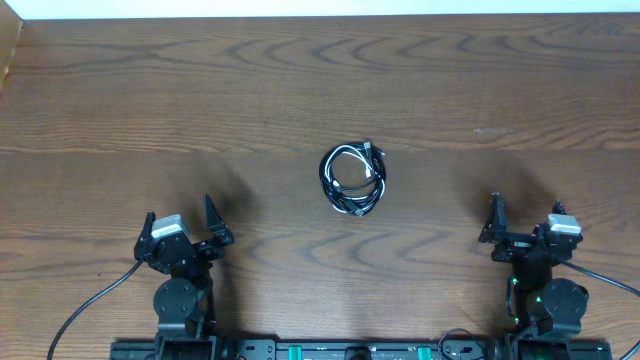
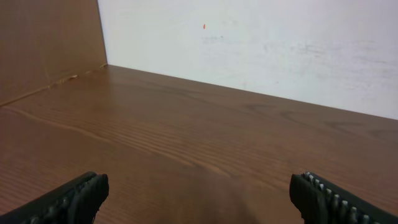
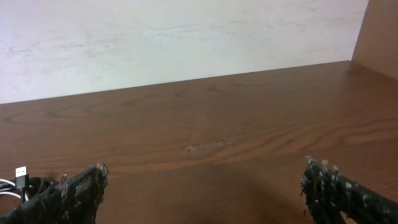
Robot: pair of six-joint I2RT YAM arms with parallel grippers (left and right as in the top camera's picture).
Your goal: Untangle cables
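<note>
The cables [image 1: 353, 180] lie in one small coiled bundle of black and white cords at the middle of the wooden table. A plug end and a bit of the coil show at the left edge of the right wrist view [image 3: 18, 180]. My left gripper [image 1: 180, 225] is open and empty at the near left, well apart from the bundle. In its wrist view [image 2: 199, 196] only bare wood lies between the fingers. My right gripper [image 1: 522, 228] is open and empty at the near right, also apart from the bundle; its wrist view [image 3: 202, 193] shows bare wood between the fingers.
The wooden table [image 1: 300, 90] ends at a white wall at the back. A brown side panel [image 2: 43, 43] stands at the far left and another [image 3: 382, 31] at the far right. A small pale scuff [image 1: 492, 130] marks the wood.
</note>
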